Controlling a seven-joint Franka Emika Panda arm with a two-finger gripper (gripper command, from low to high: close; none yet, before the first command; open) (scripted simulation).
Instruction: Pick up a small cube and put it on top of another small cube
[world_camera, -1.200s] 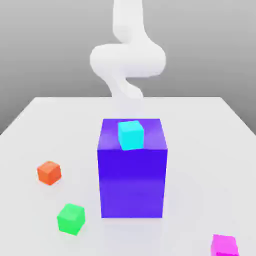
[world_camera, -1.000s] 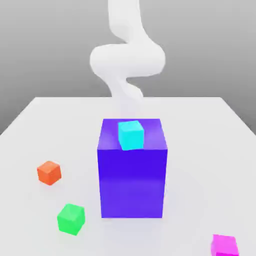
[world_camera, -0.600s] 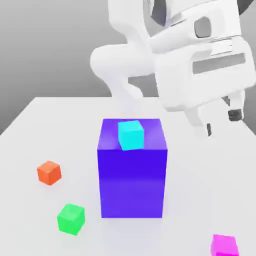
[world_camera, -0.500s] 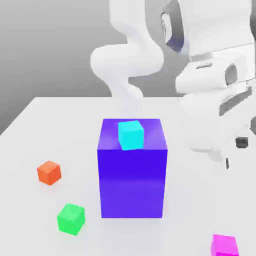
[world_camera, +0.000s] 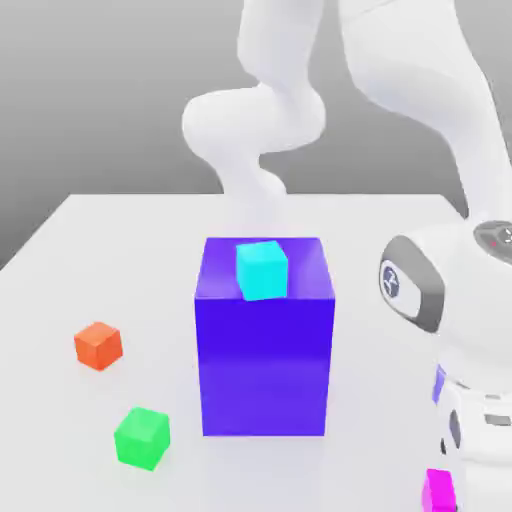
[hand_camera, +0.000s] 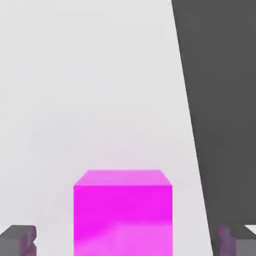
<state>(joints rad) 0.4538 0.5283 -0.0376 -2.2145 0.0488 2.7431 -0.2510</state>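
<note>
surface: white table (world_camera: 90, 250) | on it: blue block (world_camera: 265, 365), orange cube (world_camera: 98, 346), green cube (world_camera: 141, 438), magenta cube (world_camera: 438, 490)

Magenta small cube (hand_camera: 123, 215); cyan cube (world_camera: 262, 269); blue block (world_camera: 264, 360).
</note>
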